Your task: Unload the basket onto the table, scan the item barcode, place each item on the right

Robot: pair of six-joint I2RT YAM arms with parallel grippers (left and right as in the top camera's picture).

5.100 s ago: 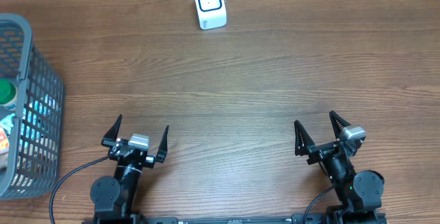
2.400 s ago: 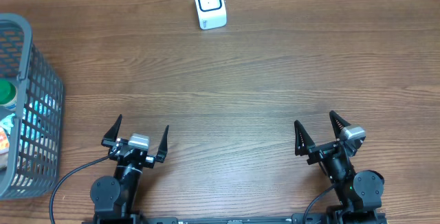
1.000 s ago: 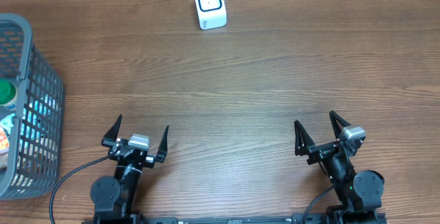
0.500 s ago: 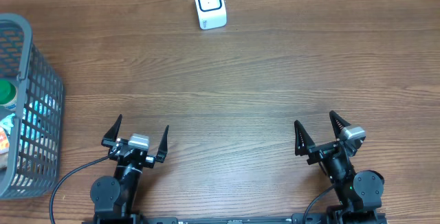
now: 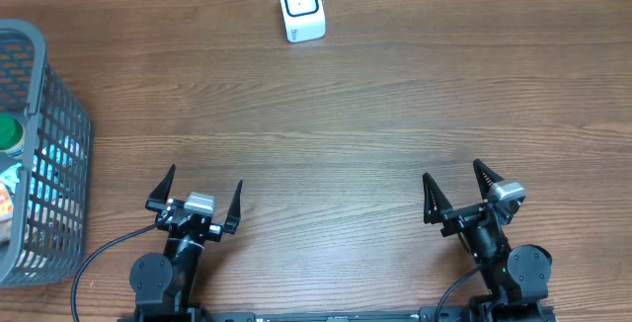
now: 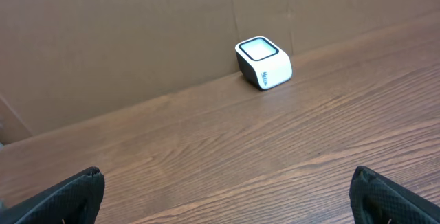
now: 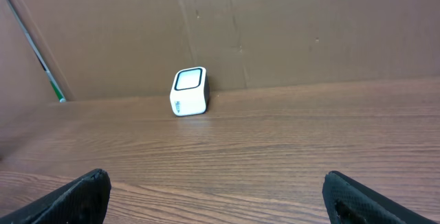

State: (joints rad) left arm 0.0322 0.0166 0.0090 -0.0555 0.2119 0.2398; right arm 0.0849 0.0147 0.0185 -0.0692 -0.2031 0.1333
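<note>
Items for scan sit inside grey plastic mesh basket (image 5: 44, 75) at left table edge. Green round cap (image 5: 8, 132) shows, rest half hidden. Probably light, slippery packs; grip on rigid part. White box-shaped scanner (image 5: 301, 7) at far edge. Left gripper (image 5: 202, 179), right gripper (image 5: 452, 171): jaws wide apart, empty.

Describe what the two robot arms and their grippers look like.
The left arm and right arm are matte black with round joint housings. The left gripper and right gripper each have two black fingers tapering to points, with a small silver-grey block at the wrist between them. A black cable loops out beside the left arm's base.
</note>
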